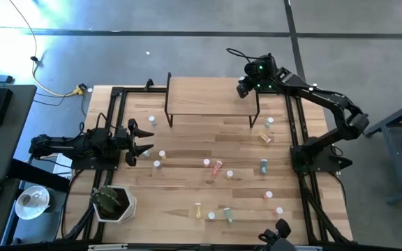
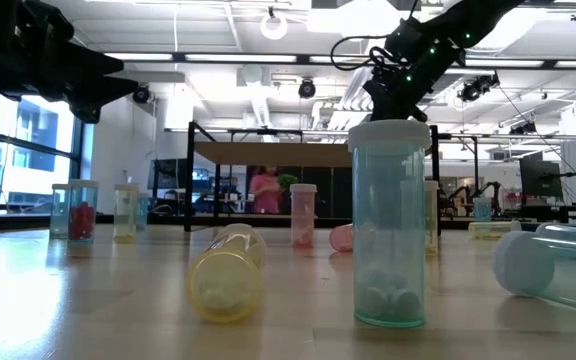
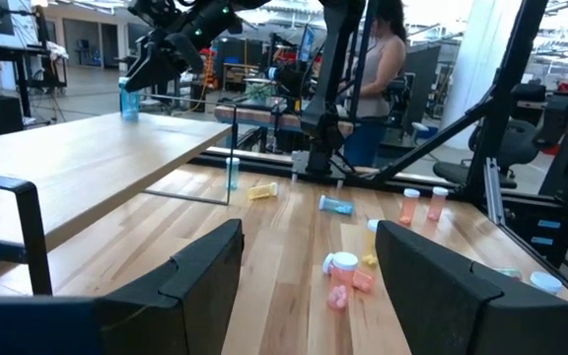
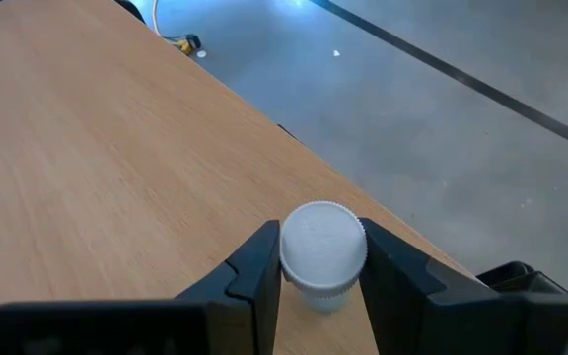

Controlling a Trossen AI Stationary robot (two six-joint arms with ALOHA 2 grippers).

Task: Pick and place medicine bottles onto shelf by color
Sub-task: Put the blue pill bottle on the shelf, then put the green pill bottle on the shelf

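The shelf (image 1: 211, 97) stands at the table's far middle on thin black legs. My right gripper (image 4: 321, 268) is over the shelf's far right corner, shut on a pale blue, white-capped bottle (image 3: 126, 99). Several more medicine bottles, pink (image 1: 218, 167), blue (image 1: 264, 166), yellow (image 1: 198, 209) and orange (image 1: 264, 138), stand or lie scattered on the tabletop. My left gripper (image 1: 142, 139) waits at the table's left edge, level and open, with nothing between its fingers (image 3: 205, 281). My right gripper pinches the blue bottle between its two fingers at the white cap (image 4: 321, 247) and just under it. The fingers slant down from the table's right. The bottle is upright with its base at the shelf's top (image 3: 124, 118); whether it rests there I cannot tell.
A potted plant (image 1: 114, 202) sits at the table's near left corner. Black frame rails (image 1: 295, 132) run along the table's sides. Close to the low camera stand a tall blue bottle (image 2: 388, 225) and a lying yellow one (image 2: 226, 272). A person (image 3: 378, 59) is beyond the table.
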